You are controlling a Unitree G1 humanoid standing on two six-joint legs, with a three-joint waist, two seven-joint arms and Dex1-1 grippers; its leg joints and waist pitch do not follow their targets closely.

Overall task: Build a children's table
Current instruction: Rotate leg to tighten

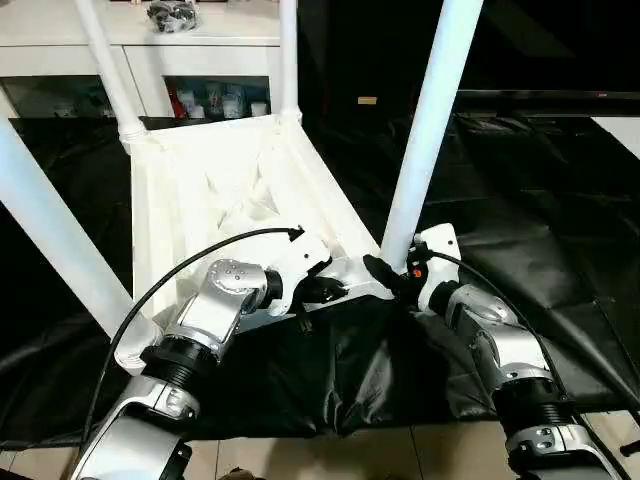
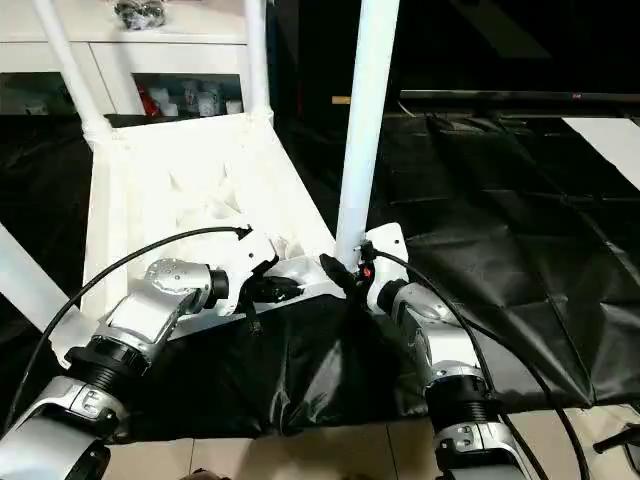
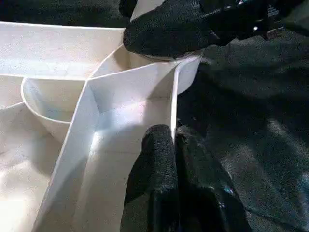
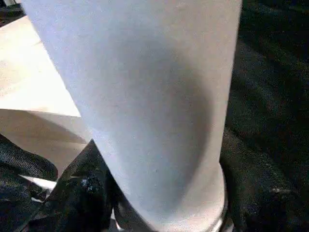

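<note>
The white table (image 2: 190,200) is lying upside down on the black cloth (image 2: 500,260), its legs pointing up. The right gripper (image 2: 345,272) is clasping the nearest leg (image 2: 365,130) at its base, and the left gripper (image 2: 275,290) is pinching the rim of the tabletop's near edge.

No text, label, brand or number can be read anywhere. The coloured packages far beyond the claws are too small to make out.
</note>
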